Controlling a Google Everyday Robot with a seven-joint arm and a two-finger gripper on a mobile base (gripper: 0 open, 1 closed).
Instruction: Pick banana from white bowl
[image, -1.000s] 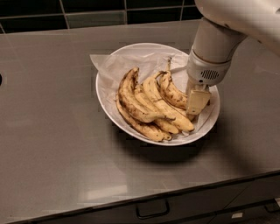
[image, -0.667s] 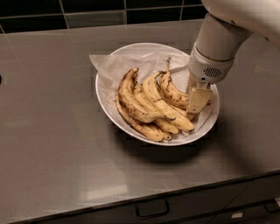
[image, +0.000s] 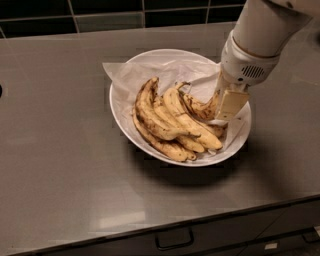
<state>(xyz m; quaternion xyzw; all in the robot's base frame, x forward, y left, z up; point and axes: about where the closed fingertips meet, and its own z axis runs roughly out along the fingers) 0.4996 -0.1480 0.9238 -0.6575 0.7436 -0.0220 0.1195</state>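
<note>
At the right side of the white bowl (image: 236, 146), the fingers (image: 231, 102) pinch the right end of the banana (image: 200, 107), which curves up against them, its thin stem pointing toward the bowl's middle. Above them, the gripper (image: 223, 113) reaches down over the bowl's right rim. Bunched bananas (image: 162, 120) lie at the bowl's centre on crumpled paper (image: 165, 70). Under the bowl is the grey tabletop (image: 60, 150).

pincer (image: 220, 116) inside white bowl (image: 239, 140) right side; bananas (image: 160, 117) crowd beside it.
</note>
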